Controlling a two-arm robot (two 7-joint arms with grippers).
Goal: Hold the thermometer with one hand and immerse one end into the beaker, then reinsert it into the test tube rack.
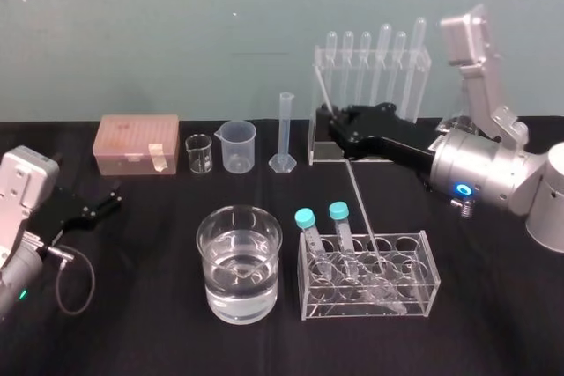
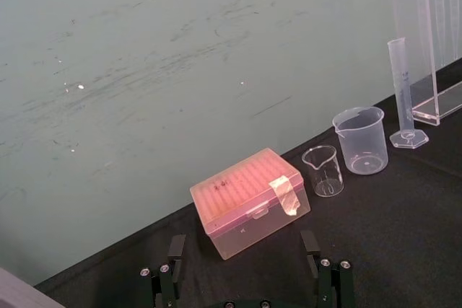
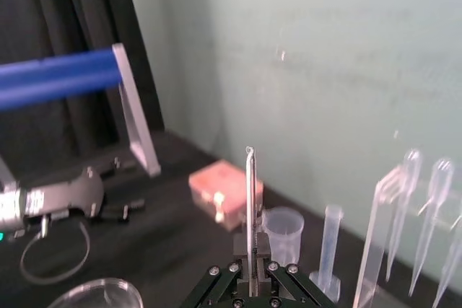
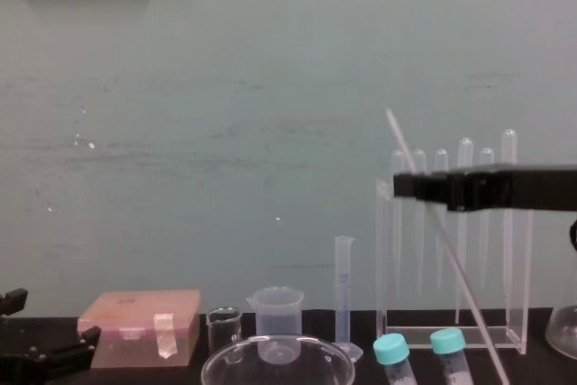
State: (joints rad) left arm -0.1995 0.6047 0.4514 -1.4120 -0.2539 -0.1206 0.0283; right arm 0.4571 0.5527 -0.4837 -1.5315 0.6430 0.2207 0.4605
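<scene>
The right gripper (image 1: pixel 325 117) is clamped on the tilted thermometer (image 1: pixel 359 204), before the test tube rack (image 1: pixel 370 61) at the table's back edge. Best to turn it upright and lower it gently into the middle of the beaker (image 1: pixel 204 237) near the front edge. The left gripper (image 1: pixel 104 204) rests spread at the left edge.

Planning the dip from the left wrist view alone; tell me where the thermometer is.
Observer: The long, thin clear glass thermometer is clamped, tilted, in the right gripper, in front of the tall clear acrylic test tube rack.
Operator: Now place the beaker.
Observer: The wide clear glass beaker stands at the front, to the robot's left of the thermometer's lower end, which is outside it.
Operator: Report my own arm.
Observer: The left gripper is parked far to the robot's left, well away from the beaker.
</scene>
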